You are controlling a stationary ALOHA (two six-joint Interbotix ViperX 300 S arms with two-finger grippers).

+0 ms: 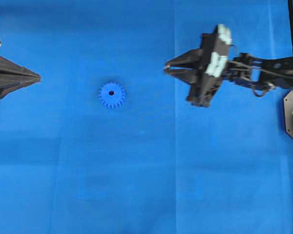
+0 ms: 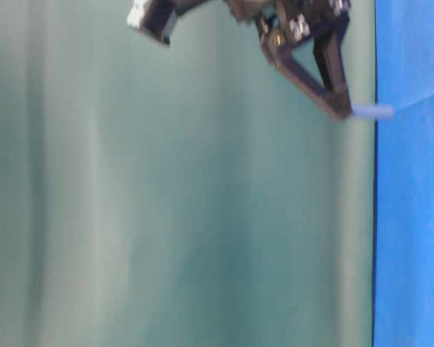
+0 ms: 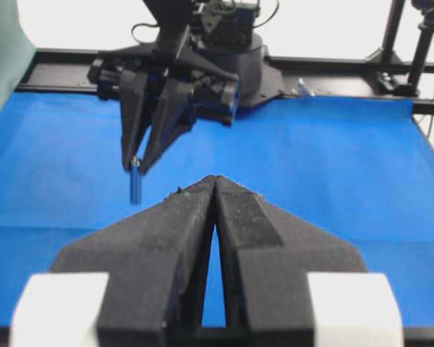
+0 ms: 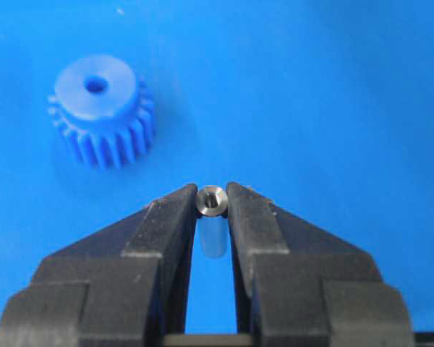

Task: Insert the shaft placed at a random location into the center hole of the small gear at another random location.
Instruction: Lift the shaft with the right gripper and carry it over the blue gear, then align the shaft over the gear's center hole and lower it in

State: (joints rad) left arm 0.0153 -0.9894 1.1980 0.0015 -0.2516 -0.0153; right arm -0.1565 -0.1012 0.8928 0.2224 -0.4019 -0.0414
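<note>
Ahead of my right pincer (image 4: 213,199), bare blue cloth (image 1: 146,170) lies open up to the small bright blue toothed plastic gear (image 4: 100,110), which sits ahead and to one side. Between my fingertips the tiny silvery metal shaft (image 4: 212,224) fills the gap. Beyond the gear, my left pincer (image 1: 31,77) points inward, fingers together, well apart from it.

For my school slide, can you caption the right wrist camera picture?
Right gripper pinches the shiny shaft above the blue cloth, with the small gear waiting nearby.
</note>
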